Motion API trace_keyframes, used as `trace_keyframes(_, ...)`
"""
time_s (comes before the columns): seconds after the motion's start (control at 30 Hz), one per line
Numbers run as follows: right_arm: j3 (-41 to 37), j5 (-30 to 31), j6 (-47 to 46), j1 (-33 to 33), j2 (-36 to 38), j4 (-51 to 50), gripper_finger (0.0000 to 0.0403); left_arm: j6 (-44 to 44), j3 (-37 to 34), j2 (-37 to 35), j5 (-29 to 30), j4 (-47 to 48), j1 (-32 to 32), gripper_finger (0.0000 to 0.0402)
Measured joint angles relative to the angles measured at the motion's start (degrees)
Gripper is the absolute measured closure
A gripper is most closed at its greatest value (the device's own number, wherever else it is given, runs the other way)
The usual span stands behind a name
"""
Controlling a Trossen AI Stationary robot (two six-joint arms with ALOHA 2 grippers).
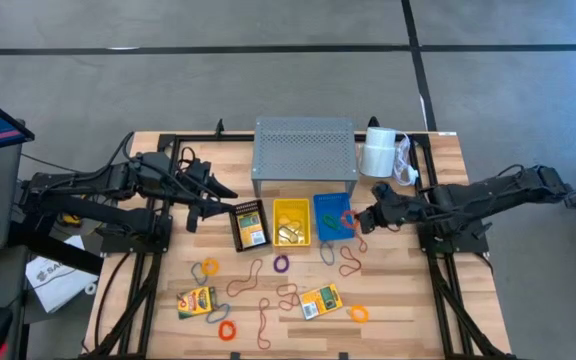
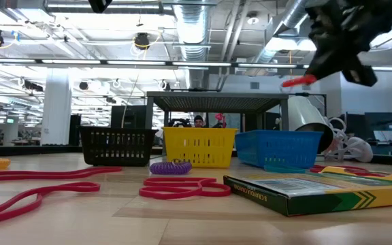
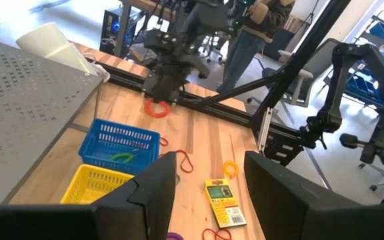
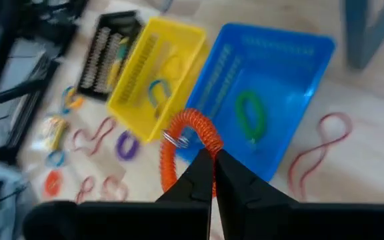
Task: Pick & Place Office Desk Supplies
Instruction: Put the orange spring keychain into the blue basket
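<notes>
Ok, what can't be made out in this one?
- Black basket contents: the mesh wall hides them in the low view.
- Left gripper: cut off by the left wrist view's edge.
- Yellow basket contents: blurred in the right wrist view.
- Right gripper holds the orange coil, whose lower part its fingers hide.

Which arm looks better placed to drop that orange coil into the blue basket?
The right. Its end effector is shut on the orange coil above the blue basket; the left end effector hangs empty beside the black basket.
</notes>
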State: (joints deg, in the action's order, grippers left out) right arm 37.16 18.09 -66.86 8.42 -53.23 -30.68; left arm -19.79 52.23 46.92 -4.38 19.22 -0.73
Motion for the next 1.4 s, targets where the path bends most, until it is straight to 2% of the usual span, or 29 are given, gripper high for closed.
trace_keyframes(0.23, 0.0, -5.0, 5.7, -7.6, -6.7, 4.7, 0.0403, 0.0, 0.0, 0.0, 0.1, -0.1, 0.0, 0.0230)
trace_keyframes(0.5, 0.0, -9.4, 9.3, -12.6, -14.3, 9.3, 0.0403, 0.0, 0.0, 0.0, 1.3, -0.2, 0.0, 0.0230)
trace_keyframes(0.8, 0.0, -12.2, 10.9, -13.5, -19.2, 12.4, 0.0403, 0.0, 0.0, 0.0, 1.6, -0.3, 0.0, 0.0230)
trace_keyframes(1.13, 0.0, -13.0, 11.4, -13.5, -19.2, 13.2, 0.0401, 1.5, 0.0, 0.0, 1.9, -0.2, 0.0, 0.0230)
trace_keyframes(1.23, 0.0, -13.3, 11.4, -13.5, -19.2, 13.2, 0.0385, 1.5, 0.0, 0.0, 1.9, -0.2, 0.0, 0.0230)
trace_keyframes(1.4, 0.0, -13.3, 11.4, -14.1, -19.2, 12.7, 0.0327, 1.5, 0.0, 0.0, 1.9, -0.2, 0.0, 0.0230)
